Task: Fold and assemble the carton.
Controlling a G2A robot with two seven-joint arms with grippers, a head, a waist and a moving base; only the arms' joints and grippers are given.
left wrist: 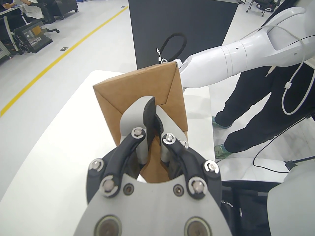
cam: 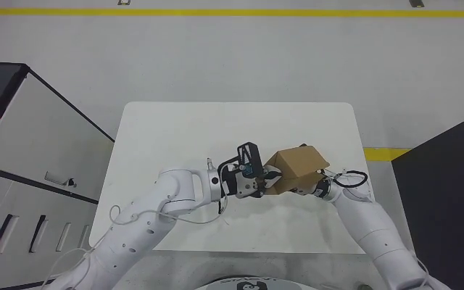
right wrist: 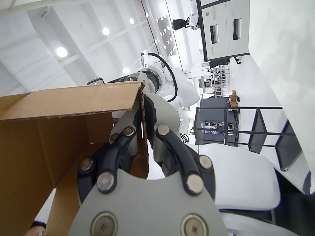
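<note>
Carton (cam: 297,162) pinched by left gripper (left wrist: 151,114) and right gripper (right wrist: 145,114).

Plain brown carton (cam: 301,163); white tabletop (cam: 181,130); beyond the tabletop, a yellow stripe (cam: 232,12) on pale grey floor (cam: 217,58).

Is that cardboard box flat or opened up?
Opened up: the carton has angled walls, and the right wrist view looks into its hollow, unclosed end.

Over the right front part of the table (cam: 181,130), the carton (cam: 297,165) sits between the left gripper (left wrist: 151,114), clamped on a flap at its left side, and the right gripper (right wrist: 145,116), clamped on a wall edge at its near right side. A cabinet (cam: 435,196) stands just off the table's right edge.
</note>
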